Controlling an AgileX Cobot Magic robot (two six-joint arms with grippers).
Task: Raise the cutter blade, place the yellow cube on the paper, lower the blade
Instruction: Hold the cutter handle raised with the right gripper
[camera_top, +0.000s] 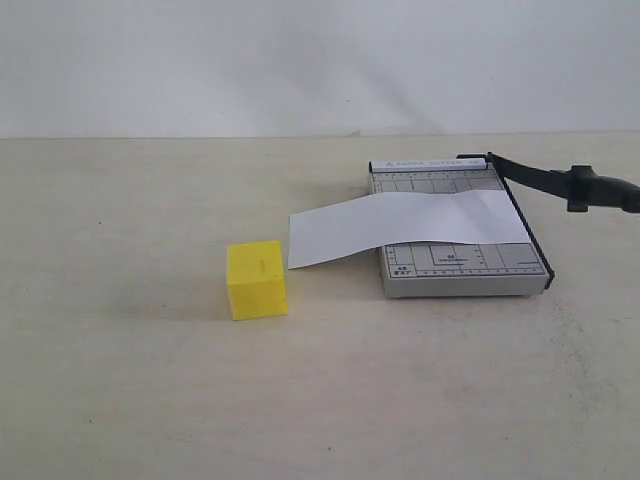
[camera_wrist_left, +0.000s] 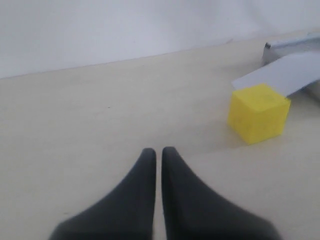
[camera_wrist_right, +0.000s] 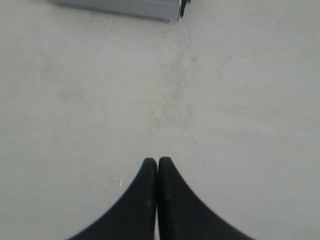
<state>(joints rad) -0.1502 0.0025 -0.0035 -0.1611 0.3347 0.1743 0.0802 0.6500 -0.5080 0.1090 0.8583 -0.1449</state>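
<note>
Exterior view shows the cube (camera_top: 257, 279) just beside the paper (camera_top: 400, 228), at its eight o'clock, seemingly rigid and light, best pinched across opposite flat faces; left gripper (camera_wrist_left: 158, 152) and right gripper (camera_wrist_right: 158, 162) clenched, empty.

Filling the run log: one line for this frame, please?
blade raised | cube on table, off paper | paper across trimmer | left gripper shut, empty | right gripper shut, empty | next: likely pick cube

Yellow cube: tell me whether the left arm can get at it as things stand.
Probably yes. The yellow cube stands on the table ahead of the left gripper, with nothing between them; the paper ends beside it, not over it. The jaws are shut, so they must open first.
</note>
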